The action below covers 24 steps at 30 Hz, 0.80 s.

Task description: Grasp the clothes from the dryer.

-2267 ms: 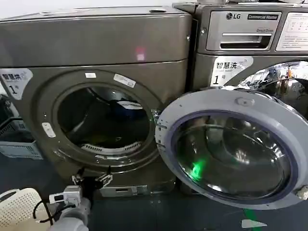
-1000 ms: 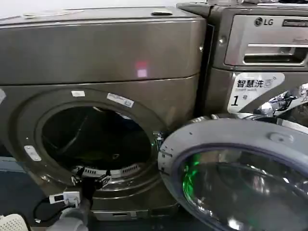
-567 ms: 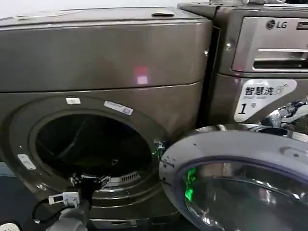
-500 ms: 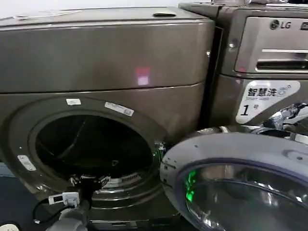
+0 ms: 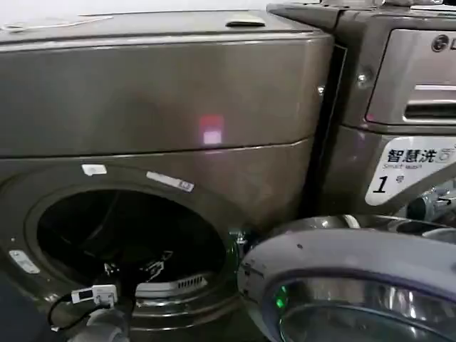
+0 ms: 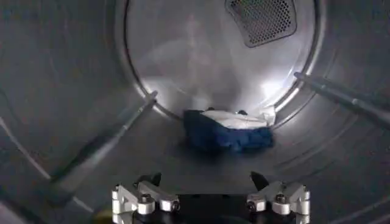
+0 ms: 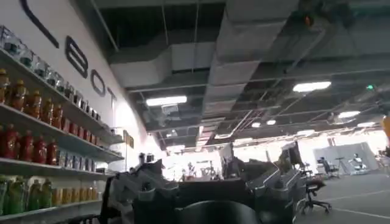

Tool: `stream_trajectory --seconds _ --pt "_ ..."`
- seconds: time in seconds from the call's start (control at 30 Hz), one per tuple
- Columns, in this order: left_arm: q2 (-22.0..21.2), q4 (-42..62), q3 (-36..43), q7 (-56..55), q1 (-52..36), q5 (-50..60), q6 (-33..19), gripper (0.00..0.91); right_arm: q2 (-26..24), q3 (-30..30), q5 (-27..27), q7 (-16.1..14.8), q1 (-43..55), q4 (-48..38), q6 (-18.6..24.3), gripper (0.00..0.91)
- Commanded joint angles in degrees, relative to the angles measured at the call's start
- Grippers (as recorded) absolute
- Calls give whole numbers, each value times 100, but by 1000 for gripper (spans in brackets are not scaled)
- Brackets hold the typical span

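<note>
Dryer (image 5: pixel 178 100) drum, left tool (image 6: pixel 210 182) spread wide, empty, clothes (image 6: pixel 228 131) beyond

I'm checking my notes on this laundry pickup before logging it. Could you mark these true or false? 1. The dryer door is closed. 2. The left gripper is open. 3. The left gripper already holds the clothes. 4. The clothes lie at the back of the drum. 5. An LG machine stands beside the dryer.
1. False: the dryer has its door swung open.
2. True: the left gripper has its fingers spread, holding nothing.
3. False: the clothes lie apart from it, deeper in the drum.
4. True: the navy and white pile rests by the drum's rear wall.
5. True: the LG machine stands on the dryer's right.
</note>
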Motion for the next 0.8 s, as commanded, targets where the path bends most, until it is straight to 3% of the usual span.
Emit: stream_trajectory --seconds 0.03,0.57,0.63,0.7,0.8 --pt "2 4 5 3 4 3 281 907 -3 -8 -2 26 1 -14 14 907" --pt "75 416 -63 620 -497 634 281 907 0 -118 -10 57 33 26 74 907" --pt "132 534 -80 1229 -609 1376 281 907 2 -133 0 41 36 37 88 907" --pt "200 595 -160 2612 -747 2577 281 907 10 -153 1 0 46 39 143 907" --pt "440 744 -254 4168 -1019 3992 -193 907 5 -188 2 -4 88 50 155 907"
